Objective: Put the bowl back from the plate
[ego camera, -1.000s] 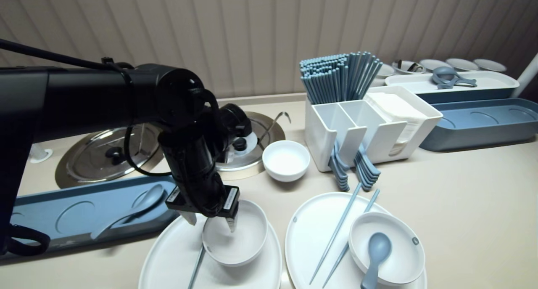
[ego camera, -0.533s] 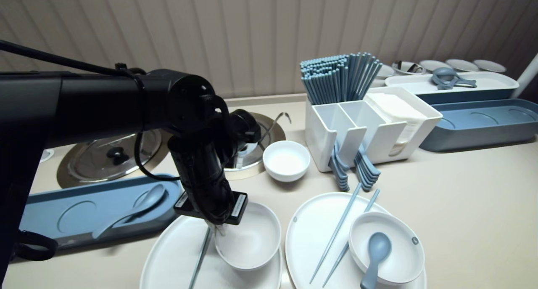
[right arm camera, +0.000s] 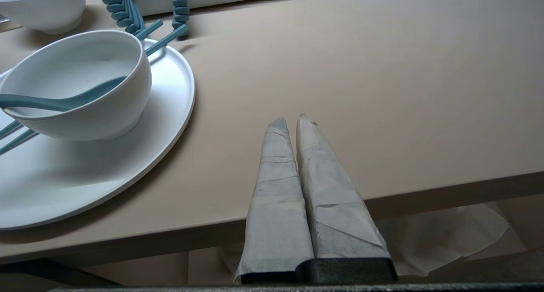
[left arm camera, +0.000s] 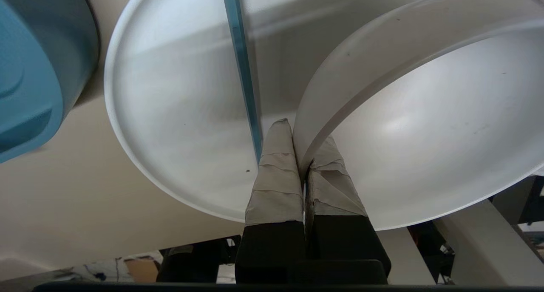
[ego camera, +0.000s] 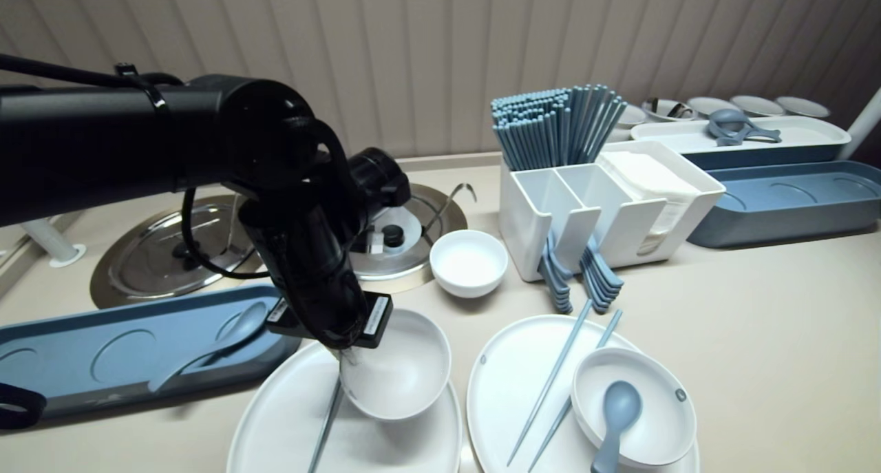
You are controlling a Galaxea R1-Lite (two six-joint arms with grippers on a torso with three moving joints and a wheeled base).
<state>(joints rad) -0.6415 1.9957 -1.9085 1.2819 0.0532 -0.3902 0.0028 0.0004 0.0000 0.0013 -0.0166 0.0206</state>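
Gripping the rim of a deep round white bowl (ego camera: 402, 370), the left pincer (left arm camera: 301, 147) is clamped tight on its edge.
The bowl sits tilted over a white oval plate (ego camera: 275, 425) on the beige desk (ego camera: 757, 335), just beside a slim blue chopstick (ego camera: 325, 425) lying on that plate. The right pincer (right arm camera: 291, 122), fingers pressed together and holding nothing, is at the desk's near edge.
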